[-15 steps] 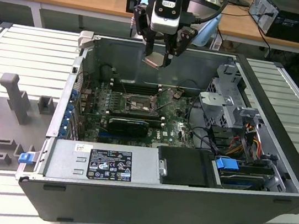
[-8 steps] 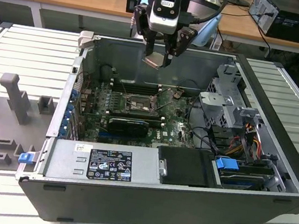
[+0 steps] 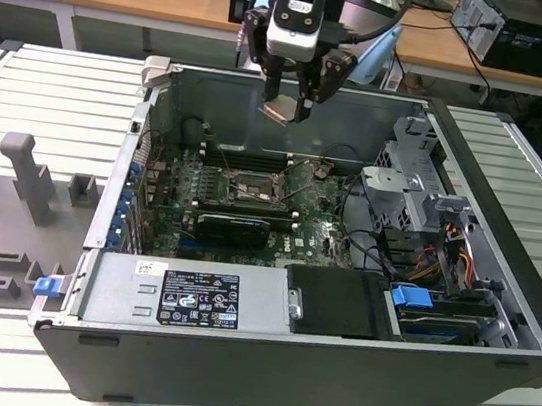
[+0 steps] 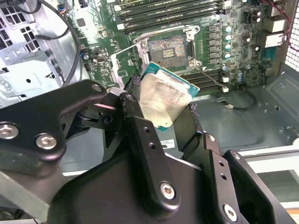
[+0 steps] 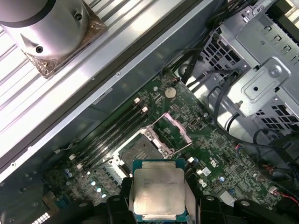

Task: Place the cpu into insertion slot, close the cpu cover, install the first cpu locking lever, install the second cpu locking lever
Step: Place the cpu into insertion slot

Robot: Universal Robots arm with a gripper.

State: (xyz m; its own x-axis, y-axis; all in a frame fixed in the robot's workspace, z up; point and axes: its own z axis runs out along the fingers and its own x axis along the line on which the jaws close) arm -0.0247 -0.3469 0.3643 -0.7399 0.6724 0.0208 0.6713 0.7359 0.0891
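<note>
Grey steel computer case (image 3: 278, 366) lies open on the bench (image 3: 56, 82). On its green board (image 3: 322, 233) the socket (image 3: 245, 187) sits bare, its cover (image 5: 177, 128) flipped up. My claw (image 3: 287, 102) pinches the chip (image 3: 278, 109) by two edges, tilted, well above the board. I'd level it, match corners to the socket, and lower without force.

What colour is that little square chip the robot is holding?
The cpu has a pale silvery-beige face with a teal-green border, clearest in the second wrist view.
</note>
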